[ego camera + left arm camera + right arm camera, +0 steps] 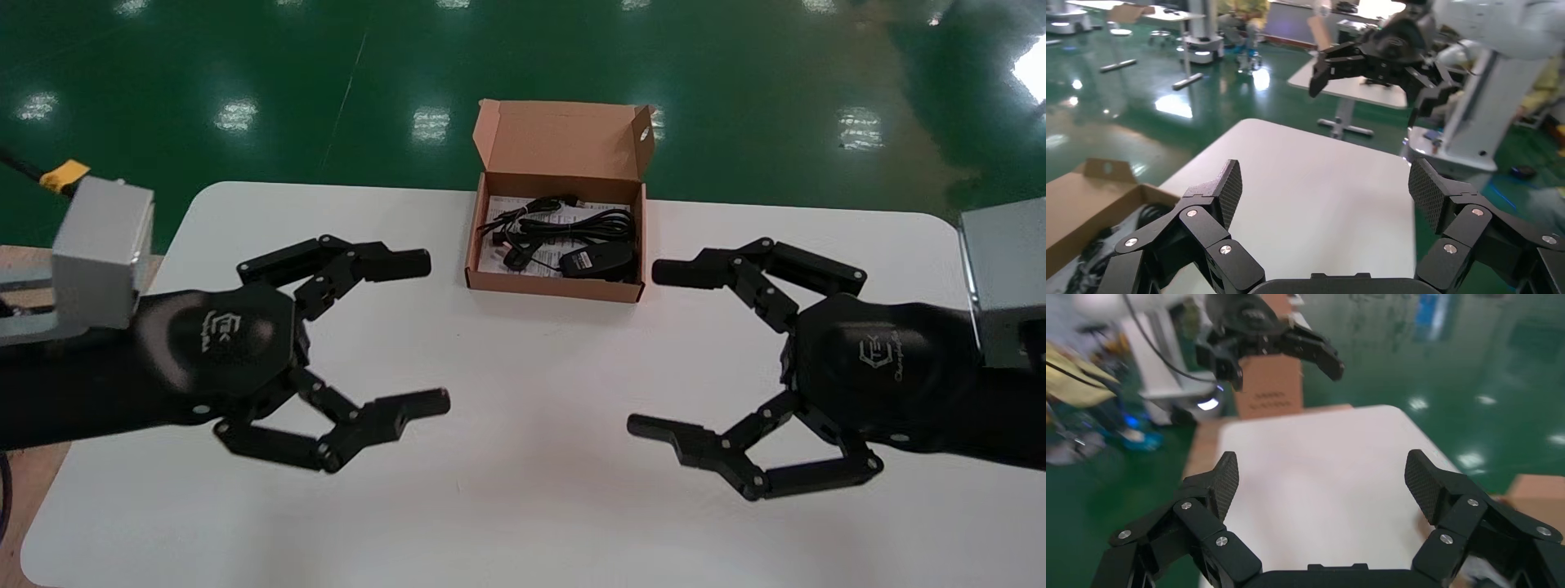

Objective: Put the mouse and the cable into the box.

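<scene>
While our left gripper [433, 333] hovers over the left half of the white table [523, 490], we hold its fingers spread wide, gripping nothing. Our right gripper [645, 349] hovers opposite over the right half, its fingers just as far apart and likewise holding nothing. The two sets of fingertips point toward each other across the tabletop. Between the grippers and farther off, at the table's far edge, sits the brown cardboard box [556, 287], its lid [560, 135] standing upright on the far side. The far finger of each gripper reaches near one of the box's near corners. Inside the box we see the black mouse [601, 260] lying toward the near right corner. The black cable [572, 222] is coiled loosely in the far part, over a printed sheet [489, 261]. Beyond the table spreads a glossy green floor [245, 65].
</scene>
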Controlling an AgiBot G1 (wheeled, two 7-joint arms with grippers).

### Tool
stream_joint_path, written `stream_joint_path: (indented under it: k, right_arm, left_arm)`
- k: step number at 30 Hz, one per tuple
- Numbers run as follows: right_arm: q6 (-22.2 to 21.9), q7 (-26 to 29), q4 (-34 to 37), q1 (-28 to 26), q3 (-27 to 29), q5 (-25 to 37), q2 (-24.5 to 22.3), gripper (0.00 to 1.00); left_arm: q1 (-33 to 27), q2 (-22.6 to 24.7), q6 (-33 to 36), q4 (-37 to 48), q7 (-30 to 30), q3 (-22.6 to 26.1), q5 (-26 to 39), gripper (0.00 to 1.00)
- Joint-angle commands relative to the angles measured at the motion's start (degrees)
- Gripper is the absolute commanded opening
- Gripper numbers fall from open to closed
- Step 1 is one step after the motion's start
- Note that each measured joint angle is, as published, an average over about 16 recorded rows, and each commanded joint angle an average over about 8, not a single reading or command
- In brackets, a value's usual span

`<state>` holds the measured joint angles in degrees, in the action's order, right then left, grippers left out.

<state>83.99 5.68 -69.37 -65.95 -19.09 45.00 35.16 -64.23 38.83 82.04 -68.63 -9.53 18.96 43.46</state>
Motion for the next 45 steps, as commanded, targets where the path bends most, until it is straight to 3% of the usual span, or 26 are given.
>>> stream_joint_path:
  k: [1,10,45]
  right_arm:
    - [0.7,2.2,-1.8,1.9,1.3,-1.4,-0.1,1.00]
    - [2.3,6.3,-5.8,6.0,4.2,-4.3,-0.2,1.00]
    - [1.7,5.2,-4.3,4.5,3.2,-3.2,-0.1,1.00]
  left_arm:
    - [1.1,-1.6,1.5,-2.0,-0.5,-1.2,-0.7,1.00]
    - [3.6,-5.1,4.9,-6.7,-1.5,-3.9,-2.2,1.00]
    - [2.6,-3.8,3.6,-4.9,-1.2,-2.9,-1.6,1.00]
